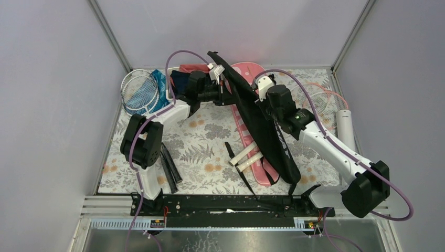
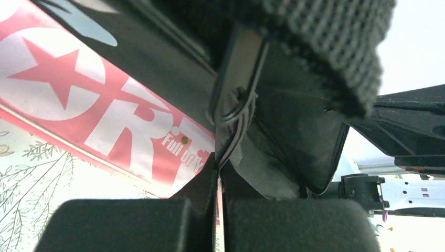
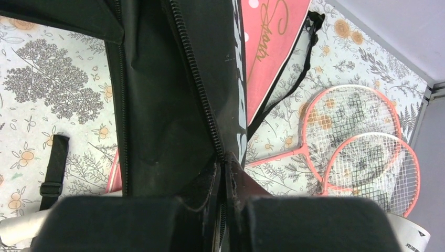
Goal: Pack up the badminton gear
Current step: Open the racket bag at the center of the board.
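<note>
Holding black bag [image 1: 265, 131] up on edge mid-table, over pink bag [image 1: 245, 71]: left gripper [image 2: 219, 165] clamped on its zipper pull [image 2: 236, 79], right gripper [image 3: 225, 168] clamped on zipper edge. Pink rackets [image 3: 362, 147] and tube [image 1: 345, 123] near right table edge.

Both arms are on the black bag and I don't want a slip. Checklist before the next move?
1. Left tool shut on the black bag at its zip pull: ok.
2. Right tool shut on the bag's zip edge: ok.
3. Bag open wide enough to take a racket: cannot tell.
4. Pink rackets packed: not ok, lying on the table.
5. Shuttlecock tube packed: not ok, lying at the table's right edge.
</note>
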`<action>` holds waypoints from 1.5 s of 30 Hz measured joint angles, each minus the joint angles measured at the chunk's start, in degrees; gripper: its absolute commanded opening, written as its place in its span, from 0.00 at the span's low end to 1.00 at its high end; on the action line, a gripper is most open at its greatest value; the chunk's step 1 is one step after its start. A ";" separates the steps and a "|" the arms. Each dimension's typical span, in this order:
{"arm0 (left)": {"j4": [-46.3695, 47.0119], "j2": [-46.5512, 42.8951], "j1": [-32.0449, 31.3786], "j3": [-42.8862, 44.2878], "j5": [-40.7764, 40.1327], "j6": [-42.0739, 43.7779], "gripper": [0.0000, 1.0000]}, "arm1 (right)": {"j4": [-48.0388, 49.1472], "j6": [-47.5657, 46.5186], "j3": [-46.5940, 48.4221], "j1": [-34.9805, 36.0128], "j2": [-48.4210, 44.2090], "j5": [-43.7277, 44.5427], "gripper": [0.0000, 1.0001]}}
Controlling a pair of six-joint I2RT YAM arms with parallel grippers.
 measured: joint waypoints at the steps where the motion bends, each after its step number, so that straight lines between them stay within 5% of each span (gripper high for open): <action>1: -0.09 0.00 0.00 -0.28 -0.15 -0.28 0.00 | 0.33 0.02 -0.39 0.02 0.00 -0.39 0.10; 18: 3.04 -2.10 -1.31 -3.63 2.69 -5.68 0.00 | 3.87 0.24 -1.95 0.02 9.90 -6.73 0.16; 45: 5.44 -2.12 -1.36 -2.54 3.63 -15.58 0.00 | 3.43 -1.66 -2.93 0.02 8.11 -10.36 0.48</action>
